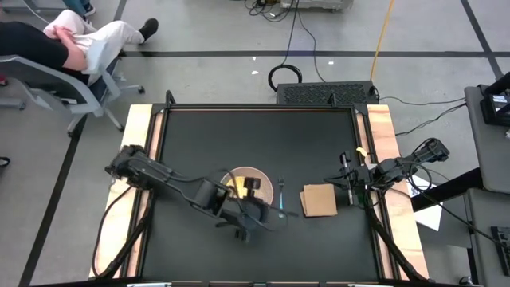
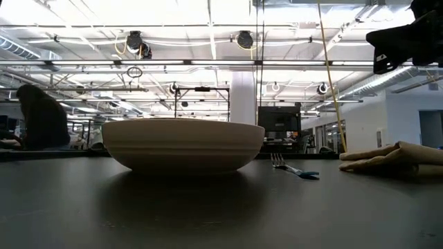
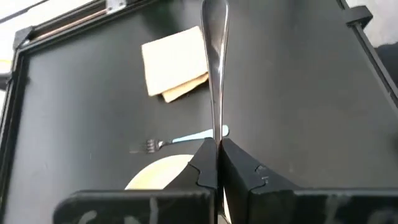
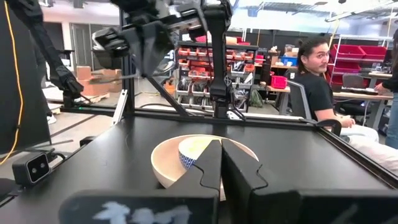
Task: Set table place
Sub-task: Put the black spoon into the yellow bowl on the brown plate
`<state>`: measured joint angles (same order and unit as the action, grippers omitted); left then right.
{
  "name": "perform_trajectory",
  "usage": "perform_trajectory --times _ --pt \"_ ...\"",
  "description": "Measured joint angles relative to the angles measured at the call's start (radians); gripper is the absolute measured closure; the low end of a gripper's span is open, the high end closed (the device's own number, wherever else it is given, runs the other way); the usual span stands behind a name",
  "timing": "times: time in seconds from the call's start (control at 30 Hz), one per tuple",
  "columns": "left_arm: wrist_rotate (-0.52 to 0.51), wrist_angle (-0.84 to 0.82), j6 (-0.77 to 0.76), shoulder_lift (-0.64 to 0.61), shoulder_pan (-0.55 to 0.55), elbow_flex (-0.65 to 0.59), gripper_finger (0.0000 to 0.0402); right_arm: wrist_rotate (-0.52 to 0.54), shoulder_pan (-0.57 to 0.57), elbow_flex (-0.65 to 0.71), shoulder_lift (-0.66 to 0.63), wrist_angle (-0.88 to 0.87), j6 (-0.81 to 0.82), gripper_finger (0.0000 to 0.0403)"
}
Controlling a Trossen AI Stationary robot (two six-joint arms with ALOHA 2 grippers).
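Left wrist view: the left gripper (image 3: 217,152) pinches a silver spoon (image 3: 214,68) above the black table (image 1: 255,135), so the spoon looks not yet placed. Pale bowl (image 1: 245,177), yellow dish (image 1: 237,185), blue-handled fork (image 1: 281,198) and tan napkin (image 1: 319,200) already sit mid-table; the right gripper (image 1: 351,191) waits closed at the right edge.

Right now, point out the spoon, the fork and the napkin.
spoon (image 3: 214,74), left wrist view, mid handle.
fork (image 3: 163,144), left wrist view, neck behind the tines.
napkin (image 1: 319,200), high view, centre of the top face.
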<state>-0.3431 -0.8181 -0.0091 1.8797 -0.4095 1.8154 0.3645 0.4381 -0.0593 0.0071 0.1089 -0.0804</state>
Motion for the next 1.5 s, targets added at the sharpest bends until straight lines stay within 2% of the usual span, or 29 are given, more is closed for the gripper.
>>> perform_trajectory --times 0.2,0.3,0.53,1.03,1.23,1.37,1.5 --pt "0.0 0.225 -0.027 -0.192 0.046 -0.289 0.039 0.0 0.0 0.0 0.0 0.0 0.001 0.0403" --pt "0.032 0.361 -0.038 -0.271 0.072 -0.441 0.0392 0.0 0.0 0.001 0.0 0.0 0.001 0.0403" --pt "0.095 0.636 -0.047 -0.359 0.132 -0.716 0.0388 0.0 0.0 0.002 0.0 0.0 0.001 0.0403" --pt "0.241 1.169 0.001 -0.352 0.229 -1.007 0.0395 0.0 0.0 0.002 0.0 0.0 0.0 0.0403" --pt "0.249 1.371 0.001 -0.347 0.238 -1.112 0.0385 0.0 0.0 0.003 0.0 0.0 -0.009 0.0403" --pt "0.251 1.46 0.004 -0.346 0.238 -1.169 0.0395 0.0 0.0 0.003 0.0 0.0 -0.012 0.0403" --pt "0.257 1.509 0.001 -0.346 0.236 -1.195 0.0388 0.0 0.0 0.003 0.0 0.0 -0.014 0.0403"
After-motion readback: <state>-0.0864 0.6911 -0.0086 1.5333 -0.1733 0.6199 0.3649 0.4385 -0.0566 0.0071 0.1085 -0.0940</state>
